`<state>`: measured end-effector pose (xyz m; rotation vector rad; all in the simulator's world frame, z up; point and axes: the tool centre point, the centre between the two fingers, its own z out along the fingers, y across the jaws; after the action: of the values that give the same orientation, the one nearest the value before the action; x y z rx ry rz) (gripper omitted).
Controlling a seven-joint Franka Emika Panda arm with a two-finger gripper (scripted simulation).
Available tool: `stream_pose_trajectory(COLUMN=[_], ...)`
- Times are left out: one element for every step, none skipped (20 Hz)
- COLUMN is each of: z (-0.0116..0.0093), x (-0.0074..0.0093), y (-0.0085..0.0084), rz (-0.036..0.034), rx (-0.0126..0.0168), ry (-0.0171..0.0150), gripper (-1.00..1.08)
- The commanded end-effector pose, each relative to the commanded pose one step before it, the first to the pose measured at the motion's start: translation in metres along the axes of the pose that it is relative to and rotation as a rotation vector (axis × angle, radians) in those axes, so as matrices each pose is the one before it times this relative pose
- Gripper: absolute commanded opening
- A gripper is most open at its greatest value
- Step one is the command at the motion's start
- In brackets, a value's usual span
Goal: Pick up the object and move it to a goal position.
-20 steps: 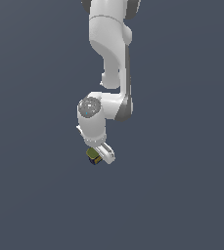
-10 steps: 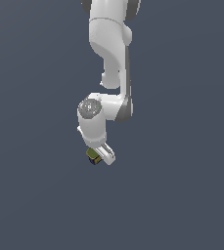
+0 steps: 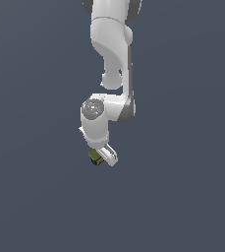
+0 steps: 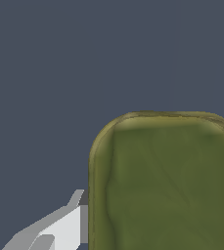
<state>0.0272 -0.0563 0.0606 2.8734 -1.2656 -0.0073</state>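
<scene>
- Exterior view: the arm is reaching down over a plain grey floor, and the gripper is carrying the block at its tip, apparently clamped between the jaws for the move to the goal. No goal marker is showing. Against the earlier frames, arm and block are sitting almost unchanged.
- Wrist view: the block's olive top is filling much of the picture, with one finger pressing flush against its side, so the jaws are narrowed onto it.

Glossy white rounded arm links, dark grey joint seams, grey round wrist cap, white end effector
</scene>
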Motion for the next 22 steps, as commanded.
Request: stream_pose_trajectory(z=[-0.00708,-0.0027,-0.00305,-0.00341,-0.00377,-0.00412,-0.00455,-0.00485,-0.00509,-0.00519,-0.00515,-0.00491,-0.00451,-0.00417,-0.00383,-0.00348,-0.00313,-0.00277,-0.00241,-0.00203,-0.00166,-0.00127], x=[-0.00688,-0.00407,-0.00459,-0.00511,-0.00563,-0.00615,-0.00657,-0.00717,-0.0075,-0.0076,-0.00751,-0.00694,-0.00651,-0.00599,-0.00546,-0.00494,-0.00441,-0.00387,-0.00334,-0.00281,-0.00227,-0.00174], y=[-0.00943,-0.00428,-0.00484,-0.00541,-0.00598,-0.00655,-0.00704,-0.00772,-0.00813,-0.0083,-0.00828,-0.00774,-0.00732,-0.00681,-0.00629,-0.00576,-0.00522,-0.00466,-0.00409,-0.00349,-0.00286,-0.00222], rz=[-0.00195,0.0,0.0,0.0,0.0,0.0,0.00029,0.0,0.0,0.0,0.0,0.00028,0.0,0.0,0.0,0.0,0.0,0.0,0.0,0.0,0.0,0.0], rx=[0.00374,0.0,0.0,0.0,0.0,0.0,-0.00035,0.0,0.0,0.0,0.0,-0.00031,0.0,0.0,0.0,0.0,0.0,0.0,0.0,0.0,0.0,0.0], ry=[0.00296,0.0,0.0,0.0,0.0,0.0,0.00052,0.0,0.0,0.0,0.0,0.00055,0.0,0.0,0.0,0.0,0.0,0.0,0.0,0.0,0.0,0.0], gripper=[-1.0,-1.0,-1.0,-1.0,-1.0,-1.0,-1.0,-1.0,-1.0,-1.0,-1.0,-1.0,-1.0,-1.0,-1.0,-1.0,-1.0,-1.0,-1.0,-1.0,-1.0,-1.0])
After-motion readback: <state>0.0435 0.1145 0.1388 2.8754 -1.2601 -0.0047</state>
